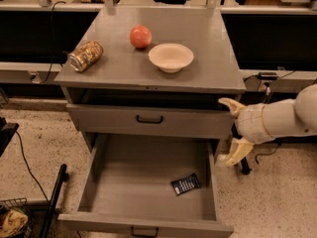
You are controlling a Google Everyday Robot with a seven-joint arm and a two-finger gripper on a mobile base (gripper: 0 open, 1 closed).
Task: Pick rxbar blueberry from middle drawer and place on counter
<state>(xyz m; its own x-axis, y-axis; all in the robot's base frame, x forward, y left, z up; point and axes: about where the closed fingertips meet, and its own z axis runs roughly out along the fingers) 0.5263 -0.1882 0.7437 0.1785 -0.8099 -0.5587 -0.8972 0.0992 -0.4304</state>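
The rxbar blueberry (185, 184), a small dark bar with pale lettering, lies flat at the right front of the open middle drawer (148, 222), a deep grey tray pulled out at the cabinet's bottom. The counter (208, 68) is the grey cabinet top above. My gripper (234, 129) hangs to the right of the cabinet, beside the drawer's right rear corner and above the bar's level. Its pale fingers (239, 151) are spread apart and hold nothing.
On the counter stand a white bowl (171, 57), a red apple (140, 36) and a patterned tin can (85, 55) lying on its side at the left. A shut drawer front with a dark handle (149, 119) sits above the open drawer. Cables and a black post (52, 207) lie at floor left.
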